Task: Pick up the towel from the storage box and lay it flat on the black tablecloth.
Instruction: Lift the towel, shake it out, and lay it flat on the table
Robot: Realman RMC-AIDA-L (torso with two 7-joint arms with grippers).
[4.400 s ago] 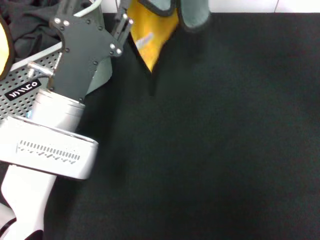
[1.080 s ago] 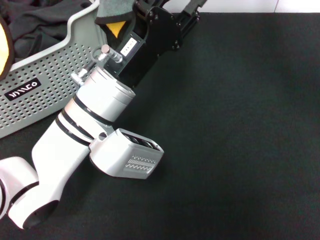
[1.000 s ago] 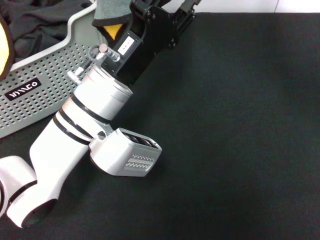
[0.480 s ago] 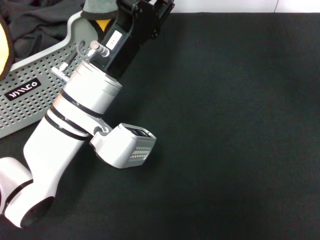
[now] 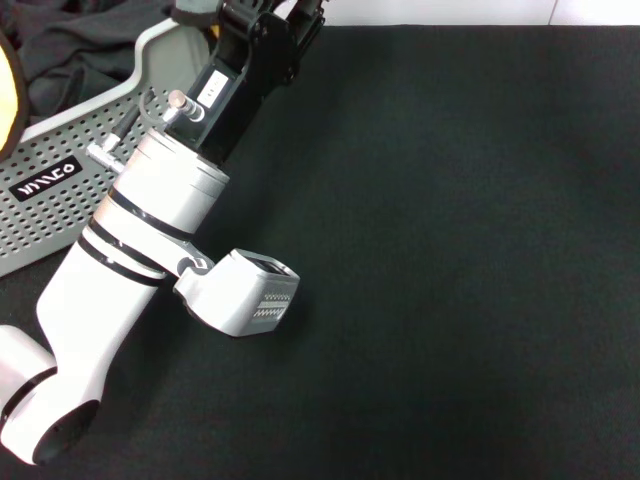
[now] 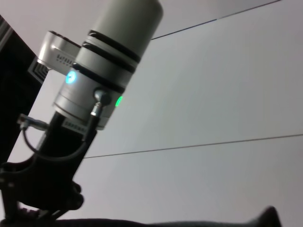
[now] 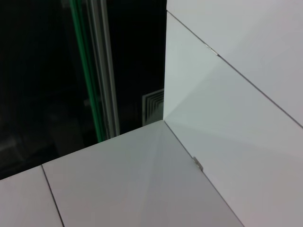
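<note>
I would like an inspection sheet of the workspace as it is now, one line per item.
Surface: black tablecloth, plain, with nothing lying on it.
Job's things: storage box at the left. The towel is not on the tablecloth; a grey scrap beside the left pincer may be it.
Clutter: dark charcoal cloth in the box; a yellow item at the left edge.
Grippers: left pincer at the top edge, near the box's far corner. Right pincer: black body seen, on an arm section, probably the right arm.
Cables: thin cable at the left wrist; black loop.
Surroundings: white panels, vent grille.
</note>
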